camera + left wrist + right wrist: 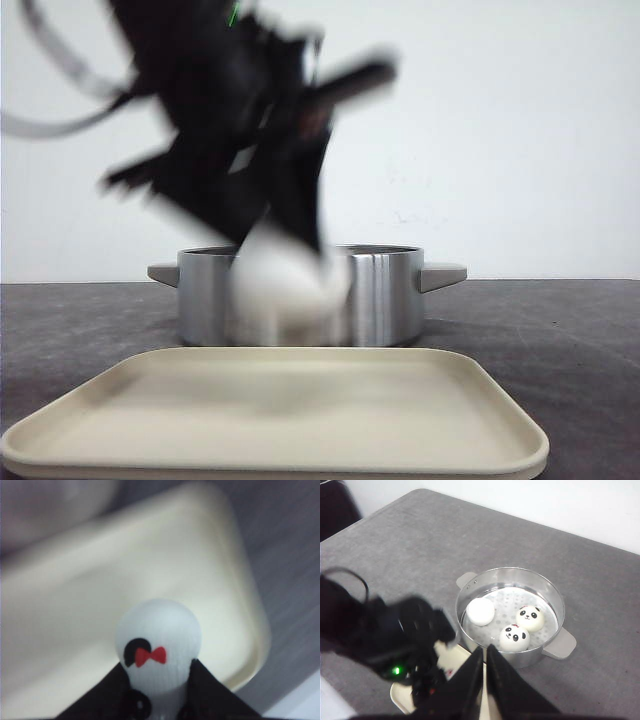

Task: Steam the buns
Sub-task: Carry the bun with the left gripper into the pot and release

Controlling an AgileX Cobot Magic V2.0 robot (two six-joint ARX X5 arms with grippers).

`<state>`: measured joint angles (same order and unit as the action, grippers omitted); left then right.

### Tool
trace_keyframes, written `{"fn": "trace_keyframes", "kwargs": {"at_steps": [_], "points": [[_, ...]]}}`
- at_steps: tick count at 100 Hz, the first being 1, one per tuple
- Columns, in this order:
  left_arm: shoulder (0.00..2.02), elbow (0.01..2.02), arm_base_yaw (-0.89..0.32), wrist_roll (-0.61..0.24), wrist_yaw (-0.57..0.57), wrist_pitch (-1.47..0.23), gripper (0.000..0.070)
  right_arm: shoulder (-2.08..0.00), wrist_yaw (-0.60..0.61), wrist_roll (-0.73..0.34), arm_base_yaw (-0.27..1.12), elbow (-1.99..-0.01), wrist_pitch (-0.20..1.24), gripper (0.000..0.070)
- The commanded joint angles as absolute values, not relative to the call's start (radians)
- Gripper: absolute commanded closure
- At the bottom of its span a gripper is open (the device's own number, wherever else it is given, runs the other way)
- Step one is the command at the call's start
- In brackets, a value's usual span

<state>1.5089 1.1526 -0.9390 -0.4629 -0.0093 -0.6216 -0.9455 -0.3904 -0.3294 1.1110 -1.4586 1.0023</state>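
My left gripper (157,667) is shut on a white panda bun (159,640) with a black ear patch and a red bow, held above the cream tray (100,580). In the front view the left arm is motion-blurred, and the held bun (285,290) hangs in front of the steel pot (385,300). Three more buns lie on the pot's perforated steamer plate: a plain-side-up one (481,611) and two with panda faces (530,618) (514,637). My right gripper (484,650) is shut and empty, high up in front of the pot.
The cream tray (280,420) lies in front of the pot at the table's near edge, with nothing on it in the front view. The pot has two side handles (445,273). The blurred left arm (395,640) lies between the right gripper and the tray. Grey tabletop surrounds them.
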Motion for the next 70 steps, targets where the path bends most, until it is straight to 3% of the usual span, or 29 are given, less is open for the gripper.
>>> {"fn": "trace_keyframes", "kwargs": {"at_steps": [1, 18, 46, 70], "points": [[1.509, 1.245, -0.932, -0.385, -0.038, -0.612, 0.0700, -0.953, -0.394, -0.333, 1.124, -1.475, 0.995, 0.0698], [1.512, 1.350, -0.854, -0.292, -0.081, -0.533, 0.0700, -0.953, -0.419, -0.328, 1.124, -1.474, 0.987, 0.0698], [1.591, 1.351, -0.653, -0.302, -0.078, -0.472, 0.0700, -0.953, -0.480, -0.325, 1.124, -1.473, 0.989, 0.0698], [1.732, 1.351, -0.605, -0.299, -0.067, -0.475, 0.0700, -0.954, -0.503, -0.324, 1.124, -1.473, 0.990, 0.0698]]}}
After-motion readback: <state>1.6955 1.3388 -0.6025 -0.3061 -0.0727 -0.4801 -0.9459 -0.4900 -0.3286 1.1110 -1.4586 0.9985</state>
